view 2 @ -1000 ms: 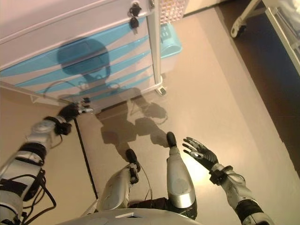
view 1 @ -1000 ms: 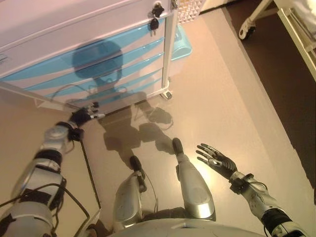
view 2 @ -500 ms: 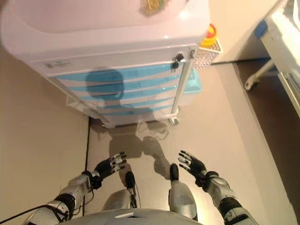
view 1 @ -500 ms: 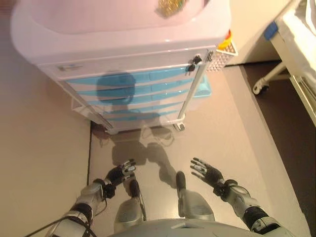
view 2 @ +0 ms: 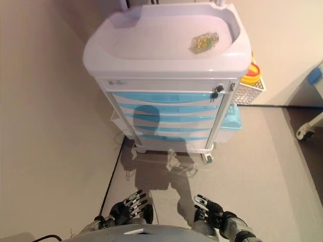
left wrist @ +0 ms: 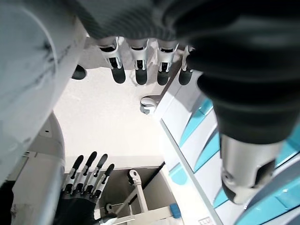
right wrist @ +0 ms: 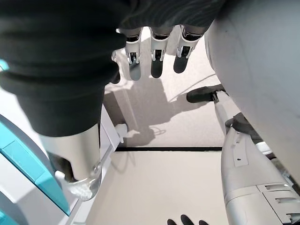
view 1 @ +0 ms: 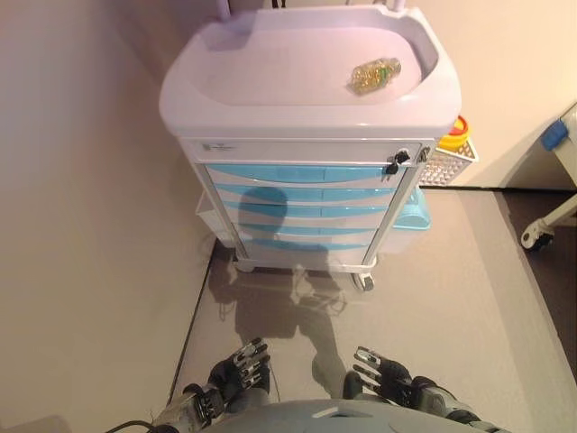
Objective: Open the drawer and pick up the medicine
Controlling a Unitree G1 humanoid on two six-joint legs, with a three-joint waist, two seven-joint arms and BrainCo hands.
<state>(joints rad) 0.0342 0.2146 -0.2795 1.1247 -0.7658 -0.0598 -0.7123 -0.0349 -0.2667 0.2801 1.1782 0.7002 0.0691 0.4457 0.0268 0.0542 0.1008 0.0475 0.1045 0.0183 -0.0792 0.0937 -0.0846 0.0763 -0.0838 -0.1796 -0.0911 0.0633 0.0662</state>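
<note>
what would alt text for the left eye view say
A white medical cart with closed blue-fronted drawers stands ahead, a small clear bottle lying on its top tray. Both robot hands, left and right, hang open and empty below.

White cart, light blue drawers, beige floor

The cart point(view 1: 306, 144) is white with a pale lilac tint on its top tray, and its drawers point(view 1: 302, 194) have curved light-blue fronts with white between them. A clear, yellowish-green packet point(view 1: 375, 75) sits near the tray's right edge. On the cart's right side hangs a white mesh basket point(view 1: 448, 165) holding a yellow container with a red top point(view 1: 458, 129); under it there's a light-blue bin point(view 1: 410, 210). Black keys point(view 1: 394, 162) hang at the top drawer's right corner. The floor point(view 1: 451, 298) is beige-grey.
</note>
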